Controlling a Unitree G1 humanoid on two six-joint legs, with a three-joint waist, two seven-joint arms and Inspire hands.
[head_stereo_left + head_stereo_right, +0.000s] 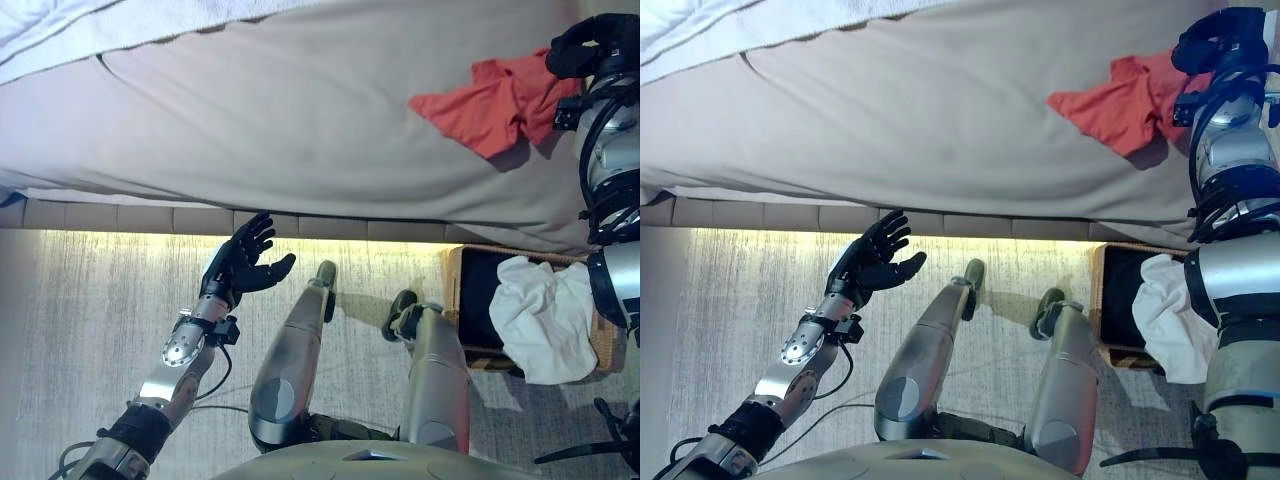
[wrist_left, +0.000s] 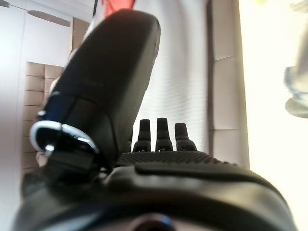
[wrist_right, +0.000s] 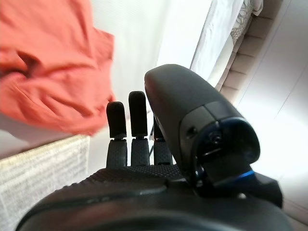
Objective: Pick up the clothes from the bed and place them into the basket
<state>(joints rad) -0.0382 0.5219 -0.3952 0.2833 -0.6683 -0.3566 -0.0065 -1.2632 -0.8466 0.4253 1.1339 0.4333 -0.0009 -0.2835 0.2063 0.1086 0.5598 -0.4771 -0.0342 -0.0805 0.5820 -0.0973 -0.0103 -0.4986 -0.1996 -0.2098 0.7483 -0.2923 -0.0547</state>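
We see the red garment (image 1: 495, 103) lying on the bed (image 1: 300, 120) just beside our right hand (image 1: 585, 48), fingers curled and empty, while our open left hand (image 1: 240, 265) hangs well apart.

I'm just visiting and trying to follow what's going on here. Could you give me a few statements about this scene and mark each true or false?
1. A red garment lies on the bed. True.
2. The basket is empty. False: a white cloth lies in it, draped over its rim.
3. The left hand holds a garment. False: it is open and empty, over the floor.
4. The right hand is curled beside the red garment. True.
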